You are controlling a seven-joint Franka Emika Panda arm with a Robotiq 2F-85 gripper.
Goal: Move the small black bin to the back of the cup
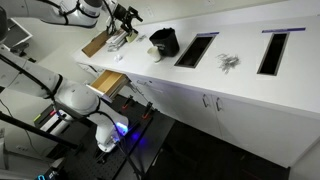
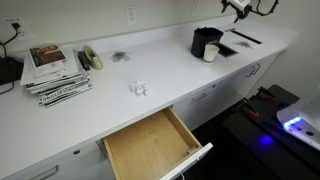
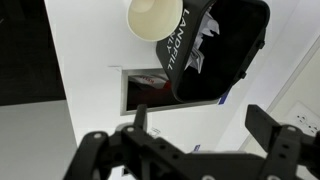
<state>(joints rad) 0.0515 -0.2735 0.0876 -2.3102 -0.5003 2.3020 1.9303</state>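
Observation:
The small black bin (image 1: pixel 164 41) stands on the white countertop (image 1: pixel 250 85) and shows in both exterior views (image 2: pixel 204 41). The tiny white cup (image 2: pixel 211 54) stands right against it, also seen as a small white spot (image 1: pixel 154 55). In the wrist view the bin (image 3: pixel 225 45), with white lettering on its side, is at the top and the cup (image 3: pixel 153 18) is at its left. My gripper (image 3: pixel 200 125) is open and empty. It hangs in the air apart from the bin (image 1: pixel 126 14) (image 2: pixel 238 8).
Long dark countertop cut-outs (image 1: pixel 195 48) (image 1: pixel 272 50) (image 2: pixel 240 40) (image 3: pixel 150 90) lie near the bin. Small grey metal pieces (image 1: pixel 229 62) (image 2: pixel 119 56), crumpled paper (image 2: pixel 138 88) and stacked magazines (image 2: pixel 55 70) sit on the counter. A wooden drawer (image 2: pixel 150 145) (image 1: pixel 105 82) stands open below.

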